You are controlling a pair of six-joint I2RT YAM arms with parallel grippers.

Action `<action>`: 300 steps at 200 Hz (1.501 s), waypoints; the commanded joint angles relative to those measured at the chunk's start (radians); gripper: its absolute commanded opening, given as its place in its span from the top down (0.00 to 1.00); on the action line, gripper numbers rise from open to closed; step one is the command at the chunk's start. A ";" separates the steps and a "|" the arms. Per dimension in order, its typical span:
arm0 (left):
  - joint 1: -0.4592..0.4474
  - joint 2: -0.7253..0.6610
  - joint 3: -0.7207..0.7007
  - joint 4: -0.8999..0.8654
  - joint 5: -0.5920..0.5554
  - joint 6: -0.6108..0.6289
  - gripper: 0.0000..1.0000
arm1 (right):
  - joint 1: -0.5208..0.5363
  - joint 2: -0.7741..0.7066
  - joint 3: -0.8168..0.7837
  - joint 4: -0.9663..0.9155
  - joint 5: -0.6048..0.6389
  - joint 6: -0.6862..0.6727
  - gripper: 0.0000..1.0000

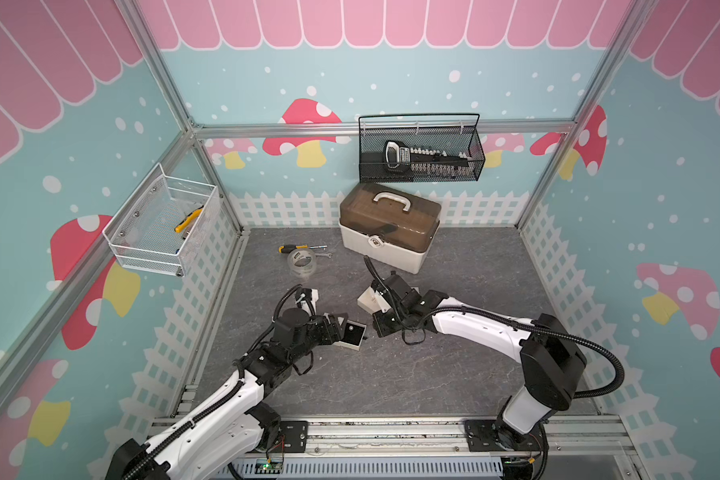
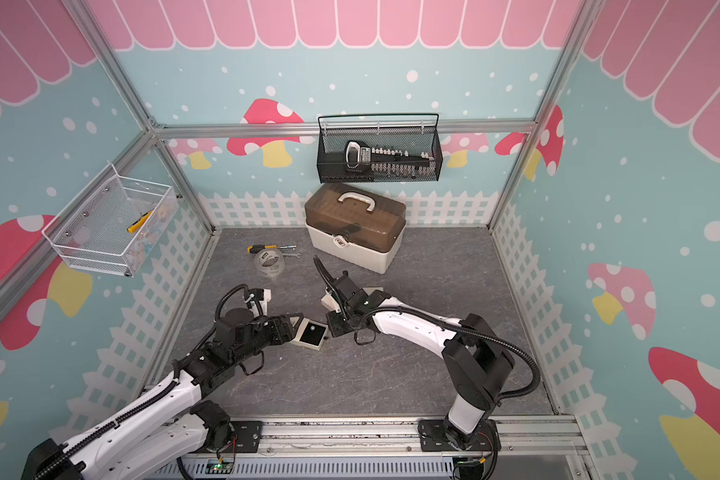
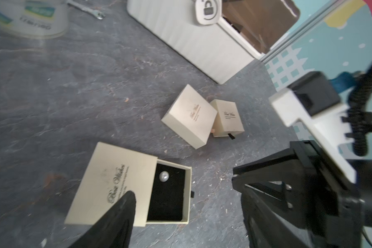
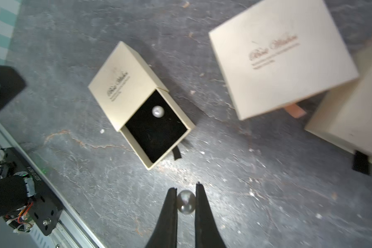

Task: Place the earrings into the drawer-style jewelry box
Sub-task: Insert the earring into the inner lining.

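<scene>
The drawer-style jewelry box (image 1: 356, 337) (image 2: 308, 341) (image 3: 112, 182) (image 4: 127, 83) is a small cream sleeve with its black-lined drawer pulled out. It lies on the grey floor between the arms. One pearl earring (image 3: 164, 176) (image 4: 157, 111) (image 1: 351, 328) rests in the drawer. A second pearl earring (image 4: 186, 201) is pinched between the black fingertips of my right gripper (image 4: 186, 186) (image 1: 381, 328), just off the drawer's open end. My left gripper (image 3: 182, 184) (image 1: 334, 325) stands open at the sleeve end, one finger (image 3: 125, 212) over the sleeve's corner.
Two more closed cream boxes (image 3: 189, 116) (image 3: 228, 117) (image 4: 281, 55) lie close behind the right gripper. Farther back are a white toolbox (image 1: 387, 237), a clear tape roll (image 1: 302, 262) and a screwdriver (image 1: 296, 248). A black wire basket (image 1: 420, 174) and a white one (image 1: 121, 245) hang on the walls.
</scene>
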 commanded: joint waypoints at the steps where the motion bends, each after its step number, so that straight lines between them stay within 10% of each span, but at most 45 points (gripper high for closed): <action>1: 0.067 -0.011 -0.026 -0.075 0.041 -0.034 0.23 | 0.032 0.002 -0.038 0.190 -0.001 -0.010 1.00; 74: 0.253 0.113 -0.028 -0.036 0.116 -0.040 0.24 | 0.078 0.101 -0.057 0.428 -0.004 -0.165 1.00; 300: 0.285 0.408 -0.058 0.251 0.279 -0.022 0.29 | 0.078 0.210 -0.059 0.474 -0.046 -0.246 1.00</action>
